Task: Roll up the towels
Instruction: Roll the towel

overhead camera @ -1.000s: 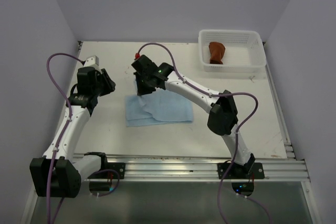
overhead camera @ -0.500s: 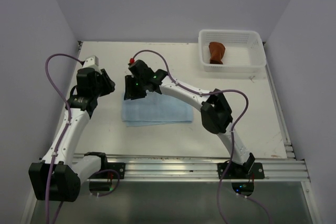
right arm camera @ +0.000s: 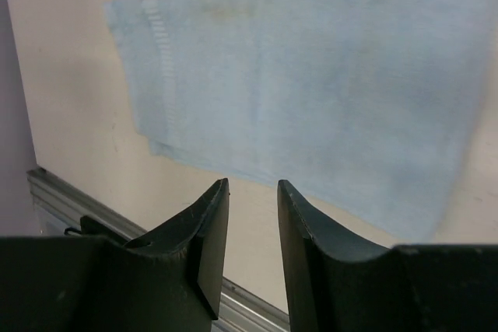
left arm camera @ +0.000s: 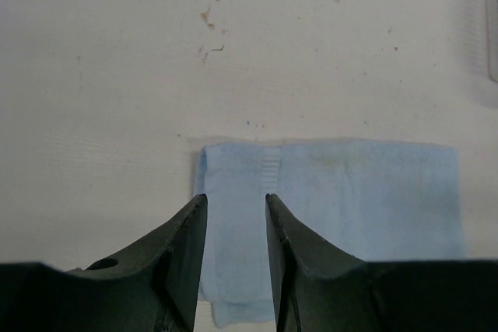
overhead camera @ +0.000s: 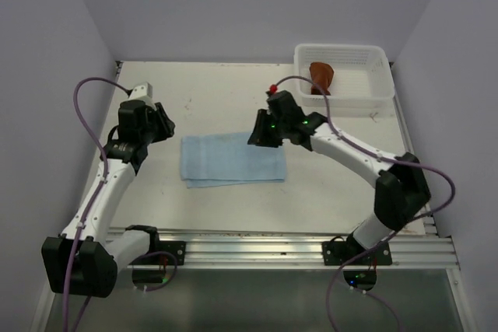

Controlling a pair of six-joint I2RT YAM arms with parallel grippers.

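Blue towel (overhead camera: 233, 159) lay flat on the counter (overhead camera: 233, 99), just ahead of my left hand (left arm camera: 236, 204) and right hand (right arm camera: 253, 192), both parted and empty. Reckoned I'd pinch one short edge low and square before rolling.

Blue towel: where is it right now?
Top view: the blue towel lies flat mid-table, between the left claw and the right claw.

left gripper (left arm camera: 236, 206) jaws apart, right gripper (right arm camera: 254, 189) likewise

Light blue towel (overhead camera: 233, 159) folded flat; rust towel (overhead camera: 322, 75) bunched in basket (overhead camera: 346, 99).
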